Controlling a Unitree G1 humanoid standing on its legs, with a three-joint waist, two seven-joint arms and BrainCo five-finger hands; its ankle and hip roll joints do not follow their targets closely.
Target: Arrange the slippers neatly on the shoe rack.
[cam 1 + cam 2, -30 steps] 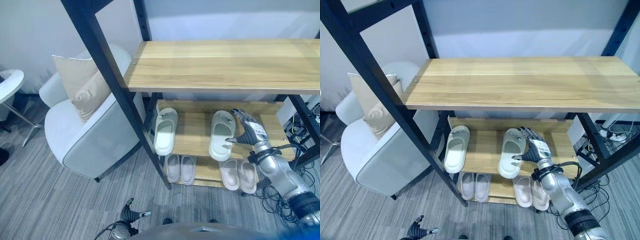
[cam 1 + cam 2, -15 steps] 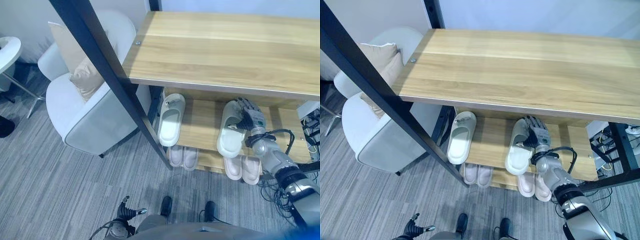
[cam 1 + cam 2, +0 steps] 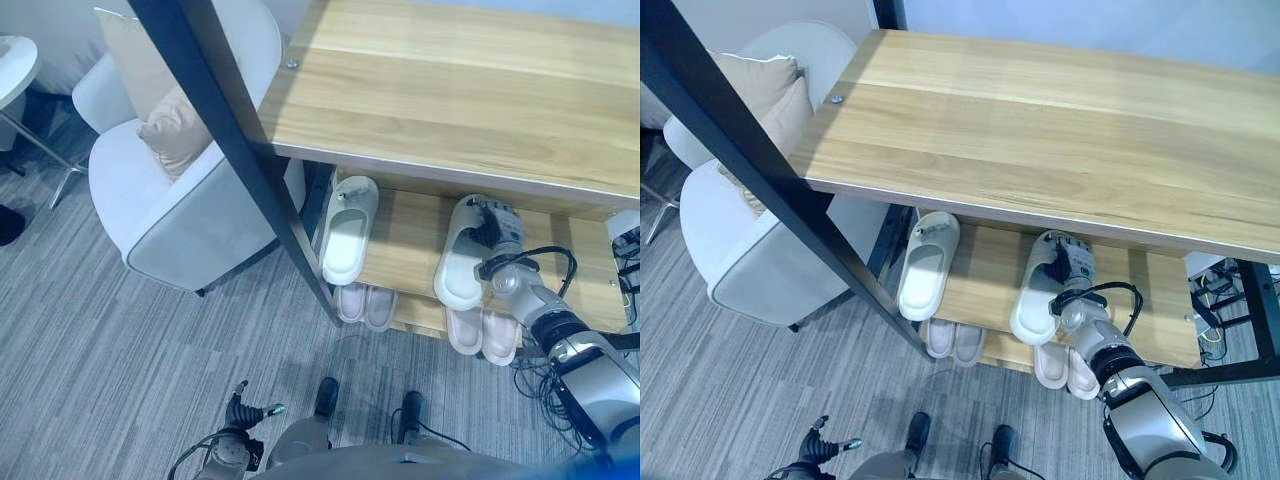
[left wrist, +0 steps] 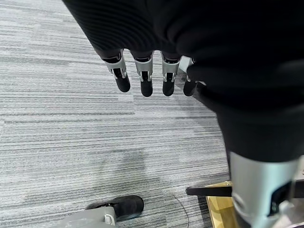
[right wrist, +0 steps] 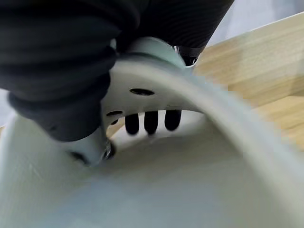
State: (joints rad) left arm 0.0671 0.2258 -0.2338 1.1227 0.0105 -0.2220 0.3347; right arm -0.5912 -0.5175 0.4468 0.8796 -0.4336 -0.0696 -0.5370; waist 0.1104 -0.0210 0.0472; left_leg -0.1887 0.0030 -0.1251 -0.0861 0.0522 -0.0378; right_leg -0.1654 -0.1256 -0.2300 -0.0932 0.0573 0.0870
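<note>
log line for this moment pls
right hand: fingers through strap of right slipper, middle shelf | left hand: open, over floor

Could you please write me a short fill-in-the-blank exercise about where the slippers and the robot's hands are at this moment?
1. The right hand has its fingers inside the strap of the pale green slipper on the ____ shelf.
2. The other pale green slipper lies nearer the ____ armchair.
3. Two pinkish pairs sit on the ____ shelf.
4. The left hand hangs over the ____.

Missing words: middle; white; bottom; floor

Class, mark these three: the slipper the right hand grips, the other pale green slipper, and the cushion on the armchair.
gripped slipper (image 3: 456, 278), left eye view, heel end.
other pale green slipper (image 3: 344, 245), left eye view, footbed.
cushion (image 3: 170, 128), left eye view, front face.
</note>
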